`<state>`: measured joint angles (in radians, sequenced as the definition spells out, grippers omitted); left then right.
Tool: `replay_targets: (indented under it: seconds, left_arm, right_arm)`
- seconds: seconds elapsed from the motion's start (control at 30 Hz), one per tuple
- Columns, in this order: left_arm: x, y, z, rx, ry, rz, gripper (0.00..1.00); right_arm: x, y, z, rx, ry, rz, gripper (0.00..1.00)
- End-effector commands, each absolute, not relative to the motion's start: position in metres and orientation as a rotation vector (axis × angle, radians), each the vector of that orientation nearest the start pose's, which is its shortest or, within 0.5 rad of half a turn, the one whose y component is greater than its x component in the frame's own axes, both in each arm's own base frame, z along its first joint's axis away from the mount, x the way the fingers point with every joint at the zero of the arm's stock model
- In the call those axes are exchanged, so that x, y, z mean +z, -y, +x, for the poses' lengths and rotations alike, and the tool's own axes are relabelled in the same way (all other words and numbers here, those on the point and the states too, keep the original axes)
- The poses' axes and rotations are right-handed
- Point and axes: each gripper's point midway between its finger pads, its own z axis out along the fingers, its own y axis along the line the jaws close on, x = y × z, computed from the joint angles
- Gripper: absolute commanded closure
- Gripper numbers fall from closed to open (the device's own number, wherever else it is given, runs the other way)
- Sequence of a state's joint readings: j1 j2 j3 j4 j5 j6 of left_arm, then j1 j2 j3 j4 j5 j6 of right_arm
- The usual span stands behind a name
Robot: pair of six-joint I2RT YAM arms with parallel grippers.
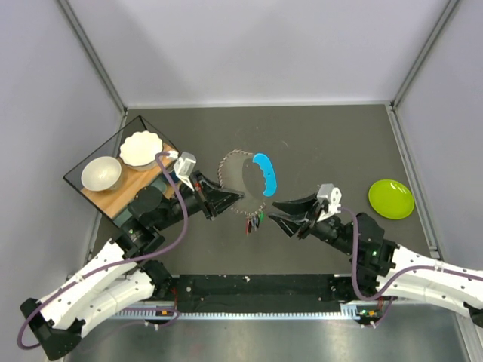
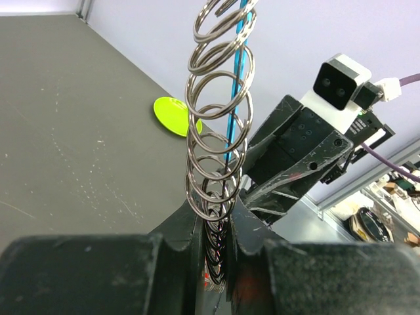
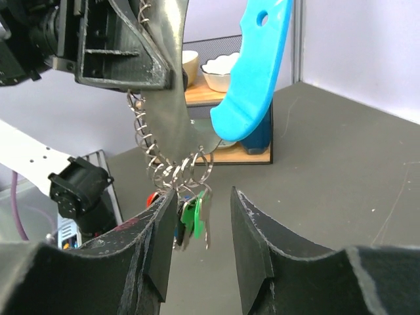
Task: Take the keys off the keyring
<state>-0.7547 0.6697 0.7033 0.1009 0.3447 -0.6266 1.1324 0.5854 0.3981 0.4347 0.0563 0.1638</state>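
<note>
Keys [image 1: 254, 220] free in air under keyring [image 2: 216, 131] chain in left gripper [image 1: 225, 202] pinch; right gripper [image 1: 275, 211] part open, just beside.

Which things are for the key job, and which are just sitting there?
For the job: keys, keyring, ring chain, blue handle, left gripper holding the chain, right gripper open by the keys.
Just sitting there: lime-green plate, plain bowl and scalloped bowl on the wooden shelf.
</note>
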Motion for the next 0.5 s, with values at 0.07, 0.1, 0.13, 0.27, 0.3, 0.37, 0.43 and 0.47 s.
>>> replay_targets:
  seconds: [0.07,0.1,0.13,0.27,0.3,0.37,0.43,0.47]
  left_arm:
    - [0.393,0.252,0.138,-1.418,-1.384,0.443,1.00]
    - [0.395,0.252,0.138,-1.420,-1.381,0.443,1.00]
    - [0.395,0.251,0.138,-1.420,-1.382,0.440,1.00]
    - [0.396,0.252,0.136,-1.442,-1.378,0.440,1.00]
    - [0.397,0.252,0.135,-1.445,-1.375,0.440,1.00]
    - [0.396,0.252,0.135,-1.448,-1.380,0.439,1.00]
    - [0.395,0.252,0.135,-1.444,-1.386,0.440,1.00]
    - [0.396,0.252,0.135,-1.442,-1.383,0.439,1.00]
  right_arm:
    - [0.292,-0.282,0.127,1.026,-1.226,-0.695,0.60]
    - [0.290,-0.285,0.125,1.035,-1.228,-0.711,0.60]
    - [0.286,-0.288,0.127,1.032,-1.240,-0.716,0.59]
    - [0.284,-0.299,0.121,1.078,-1.219,-0.748,0.58]
    - [0.282,-0.300,0.123,1.070,-1.225,-0.745,0.59]
    - [0.282,-0.299,0.128,1.052,-1.225,-0.719,0.60]
    - [0.278,-0.297,0.129,1.047,-1.227,-0.715,0.61]
    - [0.279,-0.296,0.128,1.051,-1.225,-0.708,0.62]
